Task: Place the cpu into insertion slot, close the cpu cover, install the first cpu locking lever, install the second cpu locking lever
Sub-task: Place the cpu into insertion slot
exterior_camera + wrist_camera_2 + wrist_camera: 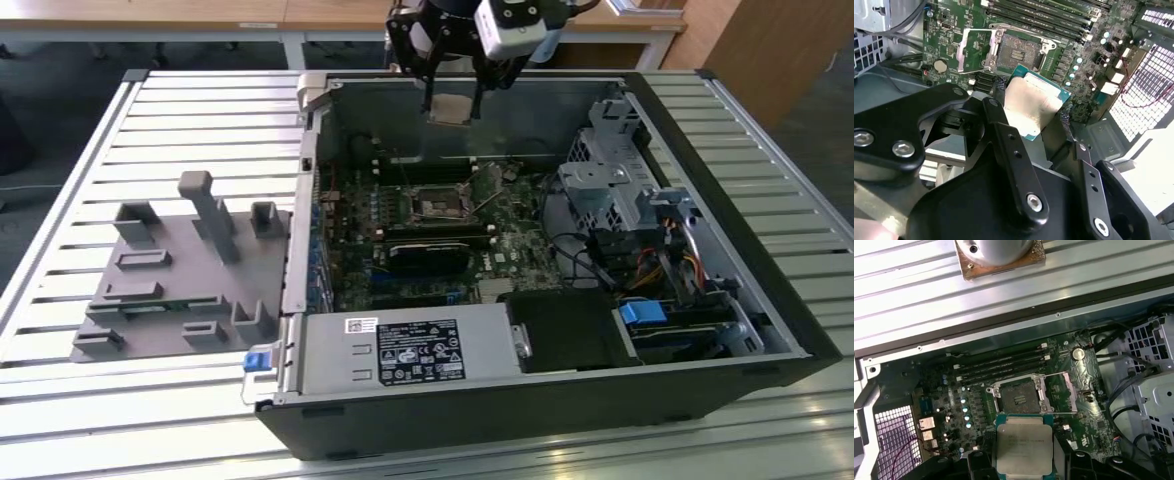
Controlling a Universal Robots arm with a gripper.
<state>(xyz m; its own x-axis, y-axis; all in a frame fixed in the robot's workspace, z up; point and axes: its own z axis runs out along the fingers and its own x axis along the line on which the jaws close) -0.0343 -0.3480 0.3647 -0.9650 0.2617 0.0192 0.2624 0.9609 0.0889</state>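
Above the far end of the open computer case [754, 215], in the exterior view, we record the gripper [454, 106] with its two fingers set wide on opposite edges of the cpu [451, 116]. The chip is held level in the air, apart from the board. In the second wrist view, the black fingers [1009, 150] flank the cpu [1031, 107], its pale metal face on show and a green rim around it. Below it, on the green motherboard [354, 265], we list the insertion slot [437, 203], its dark centre uncovered in both wrist views and not yet holding the chip. The cpu cover [962, 49] stands lifted at one side of the slot. We cannot tell how the locking levers lie. Further items: a power supply [400, 352] at the case's near end, and a grey fixture block [174, 270] on the slatted table [80, 150], at the exterior view's left.
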